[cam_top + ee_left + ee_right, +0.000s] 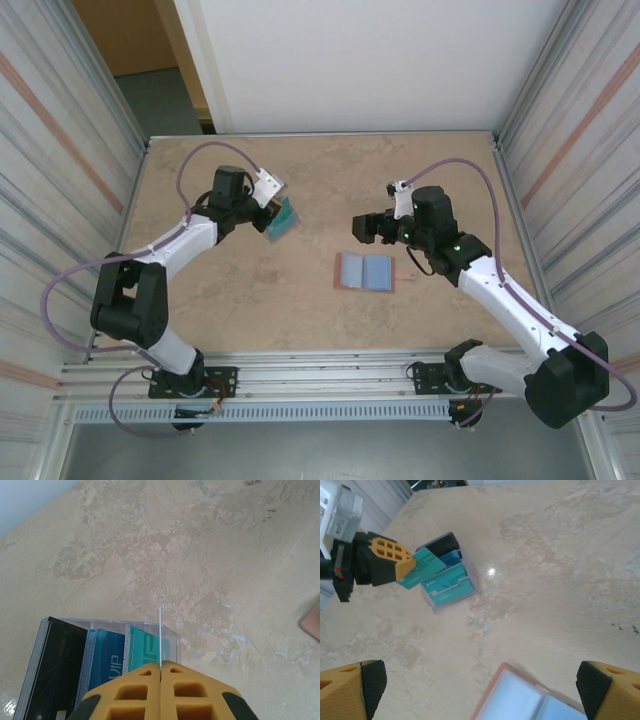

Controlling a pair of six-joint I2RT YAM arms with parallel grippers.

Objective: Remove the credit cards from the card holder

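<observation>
The card holder (365, 272) lies open and flat on the table, salmon-pink rim around blue-grey pockets, its corner also low in the right wrist view (520, 702). My left gripper (273, 210) is shut on one teal credit card (422, 567), which appears edge-on (160, 630) in the left wrist view. It holds the card just above a clear box (451, 582) containing black, blue and teal credit cards (105, 655). My right gripper (363, 228) hangs open above the table just beyond the card holder, its fingers (367, 685) wide apart with nothing between them.
The marbled beige table (330, 180) has bare room at the back and front. Corrugated metal walls (60, 150) enclose both sides, and an aluminium rail (320, 375) runs along the near edge by the arm bases.
</observation>
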